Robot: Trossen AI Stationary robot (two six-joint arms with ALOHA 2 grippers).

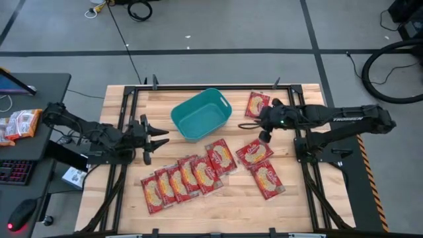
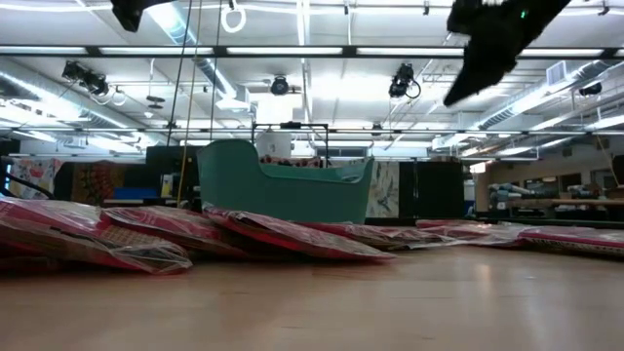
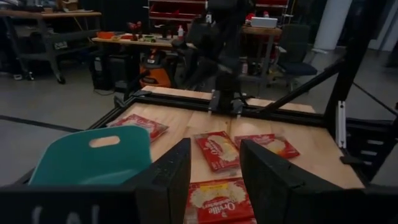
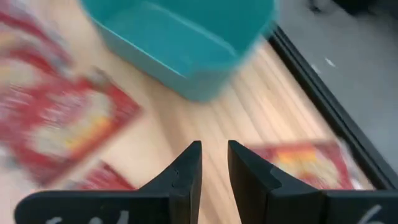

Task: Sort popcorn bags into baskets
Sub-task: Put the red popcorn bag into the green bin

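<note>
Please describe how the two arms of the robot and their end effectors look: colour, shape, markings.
Both arms are black and jointed. The right arm carries white lettering on its long link and a small green light near the wrist. Each end effector, left and right, has two flat, dark, blocky fingers with faint white marks at their base.

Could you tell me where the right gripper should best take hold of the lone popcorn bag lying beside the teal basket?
Probably from straight above, pinching across its narrow width near one short end. The bag lies flat on the table, apart from the basket and the other bags, so its edges are free. The right gripper, empty and slightly open, hovers close by; the left gripper waits farther off.
</note>
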